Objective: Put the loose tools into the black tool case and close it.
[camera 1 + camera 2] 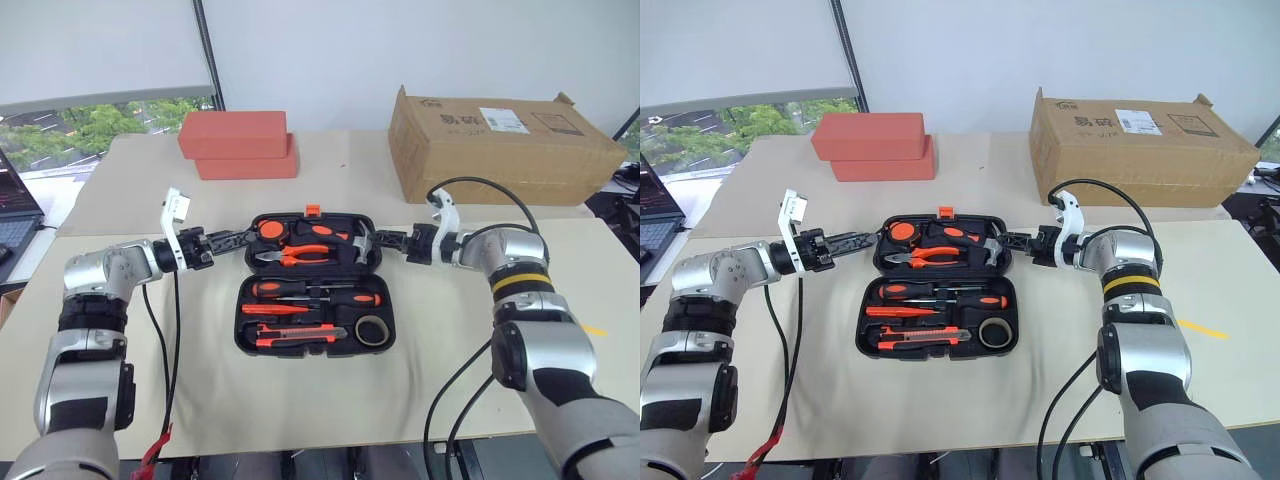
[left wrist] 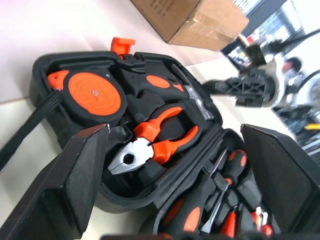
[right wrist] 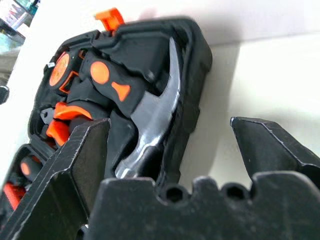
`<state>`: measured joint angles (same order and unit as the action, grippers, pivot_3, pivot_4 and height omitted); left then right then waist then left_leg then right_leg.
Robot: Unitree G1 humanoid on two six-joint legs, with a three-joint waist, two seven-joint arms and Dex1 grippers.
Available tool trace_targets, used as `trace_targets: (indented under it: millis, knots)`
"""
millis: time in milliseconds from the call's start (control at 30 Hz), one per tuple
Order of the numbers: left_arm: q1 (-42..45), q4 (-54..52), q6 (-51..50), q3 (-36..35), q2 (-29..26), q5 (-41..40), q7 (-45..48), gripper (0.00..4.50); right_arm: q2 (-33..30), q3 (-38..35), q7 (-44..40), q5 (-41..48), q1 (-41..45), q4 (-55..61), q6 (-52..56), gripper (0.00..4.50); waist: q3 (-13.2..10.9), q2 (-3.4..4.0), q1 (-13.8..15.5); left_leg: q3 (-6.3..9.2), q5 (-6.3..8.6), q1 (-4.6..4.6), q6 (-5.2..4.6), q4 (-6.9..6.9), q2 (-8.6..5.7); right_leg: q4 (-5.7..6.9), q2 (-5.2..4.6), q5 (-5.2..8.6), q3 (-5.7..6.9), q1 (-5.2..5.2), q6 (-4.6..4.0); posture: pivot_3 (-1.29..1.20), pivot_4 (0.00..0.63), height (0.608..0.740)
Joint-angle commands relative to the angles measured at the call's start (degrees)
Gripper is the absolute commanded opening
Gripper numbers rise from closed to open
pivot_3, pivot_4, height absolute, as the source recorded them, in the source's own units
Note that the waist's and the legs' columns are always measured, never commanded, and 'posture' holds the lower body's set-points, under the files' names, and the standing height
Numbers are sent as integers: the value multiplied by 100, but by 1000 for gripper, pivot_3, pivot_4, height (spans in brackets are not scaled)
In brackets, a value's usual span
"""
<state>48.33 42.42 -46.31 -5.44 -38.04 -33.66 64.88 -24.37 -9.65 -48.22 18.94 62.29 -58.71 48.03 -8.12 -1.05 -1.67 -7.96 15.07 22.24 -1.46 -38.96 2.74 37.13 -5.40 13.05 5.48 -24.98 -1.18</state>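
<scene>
The black tool case (image 1: 310, 285) lies open on the tabletop (image 1: 450, 330), directly ahead of me. Its near half holds the two screwdrivers (image 1: 315, 294), the utility knife (image 1: 295, 335) and the grey tape roll (image 1: 372, 329). Its far half holds the pliers (image 1: 292, 256) and the hammer (image 1: 355, 247). I see no tool lying loose on the tabletop, so I judge the loading step complete and the closing step in hand.

My left tool (image 1: 243, 238) is released, jaws spread wide, at the left edge of the far half. My right tool (image 1: 384, 240) is at the right edge of the same half, jaws apart and grasping nothing. I cannot tell whether either tool touches the shell.

Next move, as I judge it:
1. Seat both tools against the far half's side edges.
2. Swing that half up and toward me, evenly on both sides, onto the near half.
3. Press down until the orange latch (image 1: 312, 210) engages.

An uneven lift may twist the case or slide it.
</scene>
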Motion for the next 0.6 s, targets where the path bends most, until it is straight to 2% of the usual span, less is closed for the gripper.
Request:
trace_targets:
  millis: [33,300,333,500,600]
  knots:
    - [286,436,89,-93,-15,189,189,4500,-41,-171,-213,89,340,-285,-145,3017,0,0,-33,0,-1,3,2,0,0,0,1,0,1,-2,0,0,150,711]
    - [548,962,162,-180,84,457,300,4500,46,-12,-374,-97,496,-542,-318,185,0,0,-90,-2,-3,3,5,0,1,3,1,0,0,-4,0,0,150,711]
    - [579,1017,186,-187,99,496,311,4500,62,10,-366,-135,489,-559,-369,35,0,1,-92,-2,-4,2,7,0,1,3,1,0,0,-4,0,0,150,711]
    - [710,1254,260,-222,146,608,326,4500,62,53,-378,-303,445,-571,-659,35,0,1,-92,-2,-9,1,15,0,3,3,1,0,-1,-7,0,0,150,711]
    - [770,1438,343,-225,203,730,271,4500,44,63,-403,-374,407,-579,-806,837,1,1,-92,-3,-9,1,15,-1,2,4,0,0,-1,-7,-1,0,150,711]
